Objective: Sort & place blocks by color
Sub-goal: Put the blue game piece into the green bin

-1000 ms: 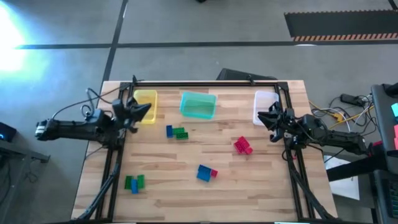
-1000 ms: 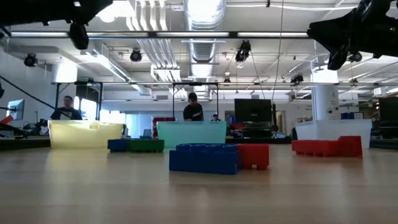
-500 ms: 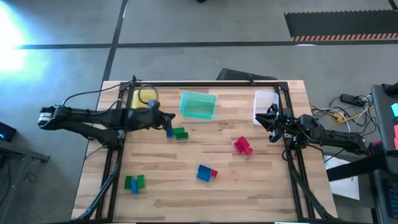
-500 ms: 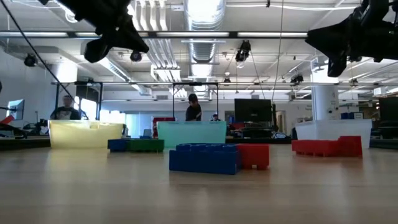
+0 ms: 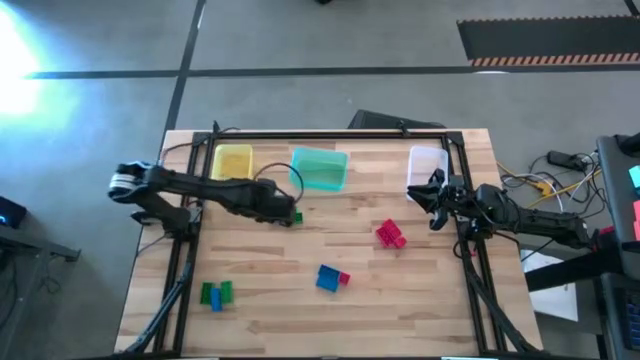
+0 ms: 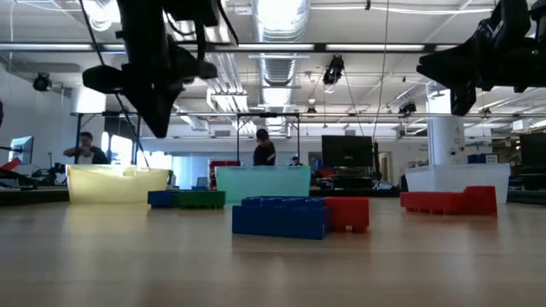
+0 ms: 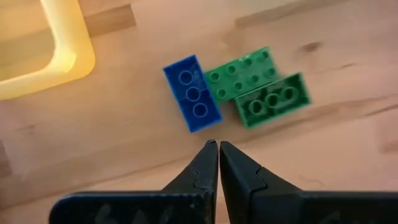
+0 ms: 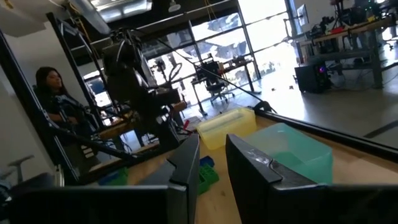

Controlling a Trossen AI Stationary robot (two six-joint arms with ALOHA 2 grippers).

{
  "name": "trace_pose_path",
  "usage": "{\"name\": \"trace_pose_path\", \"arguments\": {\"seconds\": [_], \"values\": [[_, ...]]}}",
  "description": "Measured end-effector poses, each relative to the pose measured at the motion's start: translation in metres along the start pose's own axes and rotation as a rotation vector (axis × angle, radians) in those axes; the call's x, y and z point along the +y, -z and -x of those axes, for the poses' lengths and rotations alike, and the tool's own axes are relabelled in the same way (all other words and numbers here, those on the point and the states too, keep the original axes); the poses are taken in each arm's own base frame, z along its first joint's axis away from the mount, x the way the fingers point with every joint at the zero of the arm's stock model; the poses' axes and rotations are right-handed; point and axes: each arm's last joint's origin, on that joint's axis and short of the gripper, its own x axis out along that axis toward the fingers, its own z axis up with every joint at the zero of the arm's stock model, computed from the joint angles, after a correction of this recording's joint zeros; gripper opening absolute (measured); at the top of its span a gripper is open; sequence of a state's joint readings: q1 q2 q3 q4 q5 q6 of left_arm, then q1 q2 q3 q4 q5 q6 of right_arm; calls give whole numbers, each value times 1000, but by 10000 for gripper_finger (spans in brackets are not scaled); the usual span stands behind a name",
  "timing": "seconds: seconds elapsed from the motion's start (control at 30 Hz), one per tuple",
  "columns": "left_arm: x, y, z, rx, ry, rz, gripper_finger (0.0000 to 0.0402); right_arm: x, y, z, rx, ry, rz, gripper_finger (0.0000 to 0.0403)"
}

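On wooden table (image 5: 420, 290), scattered blocks (image 5: 332, 278), workshop beyond

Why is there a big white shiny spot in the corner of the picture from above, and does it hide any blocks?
High view: glare on the grey floor, off the table; it hides no blocks. Low view: bright ceiling lights wash out the top. Left wrist view: the blue block is evenly lit.

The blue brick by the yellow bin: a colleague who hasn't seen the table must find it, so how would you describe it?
Start at the yellow bin at the table's far left. Just in front of it lies a cluster of three bricks under the left gripper. The blue brick is upside down, with three hollow tubes in a row, nearest the bin; the other two are green.
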State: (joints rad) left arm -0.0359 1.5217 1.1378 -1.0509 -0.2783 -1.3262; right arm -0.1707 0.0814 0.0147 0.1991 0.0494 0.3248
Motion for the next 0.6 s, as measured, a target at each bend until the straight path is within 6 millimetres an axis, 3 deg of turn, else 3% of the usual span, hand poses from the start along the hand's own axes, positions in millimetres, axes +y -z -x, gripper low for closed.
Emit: {"name": "trace_pose_path", "arguments": {"seconds": [0.37, 0.6], "values": [[-10, 1, -32, 7, -122, -19, 2, -1, 2, 0, 16, 6, -4, 68], [-10, 0, -37, -21, -115, -36, 67, -1, 2, 0, 17, 8, -4, 68]]}}
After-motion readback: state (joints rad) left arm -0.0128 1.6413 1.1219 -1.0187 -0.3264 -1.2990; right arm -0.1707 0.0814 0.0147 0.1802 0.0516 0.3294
